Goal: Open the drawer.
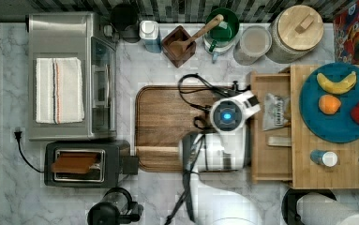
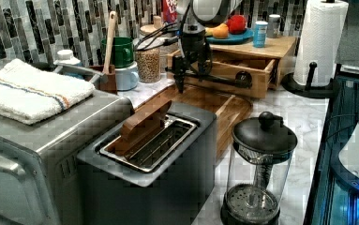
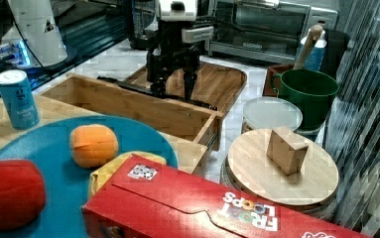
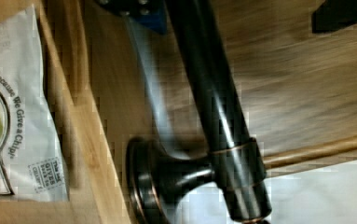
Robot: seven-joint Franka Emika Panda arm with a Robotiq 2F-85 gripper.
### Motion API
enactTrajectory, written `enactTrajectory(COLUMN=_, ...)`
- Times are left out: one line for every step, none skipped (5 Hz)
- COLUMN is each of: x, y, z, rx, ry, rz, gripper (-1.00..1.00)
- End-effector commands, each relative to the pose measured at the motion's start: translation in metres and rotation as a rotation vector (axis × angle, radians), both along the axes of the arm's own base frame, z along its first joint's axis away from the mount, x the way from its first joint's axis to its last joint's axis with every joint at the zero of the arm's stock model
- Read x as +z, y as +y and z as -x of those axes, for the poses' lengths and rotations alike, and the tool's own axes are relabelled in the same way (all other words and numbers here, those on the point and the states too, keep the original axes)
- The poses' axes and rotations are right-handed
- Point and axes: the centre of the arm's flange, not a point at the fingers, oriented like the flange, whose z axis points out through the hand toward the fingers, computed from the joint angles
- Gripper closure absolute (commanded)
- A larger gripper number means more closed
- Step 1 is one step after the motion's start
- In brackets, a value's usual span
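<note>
Drawer [image 1: 271,154]: light-wood box, pulled partway out from under a bamboo stand [image 1: 336,164] at the top view's right, over the marble worktop [image 1: 8,201]. Long dark bar handle [image 4: 213,107] across its front, set on a round mount [image 4: 153,182].
Contents: a white chip bag [image 4: 13,116] printed "Because We Give a Chip"; the bag's larger lettering is cut off.

Hand [image 2: 190,72]: pointing down at the drawer front, one dark finger [image 2: 179,70] on each side of the bar in the left view. Fingers are spread around the handle; in the wrist view the bar passes between the two finger ends with a gap on one side, not pinched.

Wooden tray [image 1: 168,117]: darker brown, rounded corners, just beside the drawer front on the top view's left.

On the stand: blue plate [image 1: 308,117] with a banana [image 1: 336,84], an orange [image 3: 93,144] and a red fruit [image 3: 9,191]; blue shaker with white lid [image 3: 18,99].

Cereal box [image 3: 217,208]: red, reads "FROOT LOOPS", upside down in the right view.

Far row: green mug [image 1: 228,28], small wooden box with a wooden spoon [image 1: 196,37], jar with wooden lid [image 1: 299,30].

Top view's left: toaster oven [image 1: 64,75] bearing a striped towel [image 1: 59,89]; toaster [image 1: 86,164]; French press [image 2: 259,173]. Paper towel roll [image 2: 320,42] near the stand.
</note>
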Motion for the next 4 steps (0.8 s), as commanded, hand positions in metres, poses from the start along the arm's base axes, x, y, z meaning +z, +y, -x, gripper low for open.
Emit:
enactTrajectory(x=0.016, y=0.145, z=0.003, rx=0.132, ry=-0.062, rz=-0.027, gripper=-1.0)
enactTrajectory(x=0.019, y=0.144, z=-0.003, rx=0.107, ry=-0.063, rz=-0.038, gripper=-1.0)
enactTrajectory(x=0.02, y=0.142, z=-0.007, rx=0.097, ry=-0.07, rz=-0.067, gripper=-1.0)
enactTrajectory(x=0.02, y=0.142, z=-0.007, rx=0.097, ry=-0.071, rz=-0.067, gripper=-1.0)
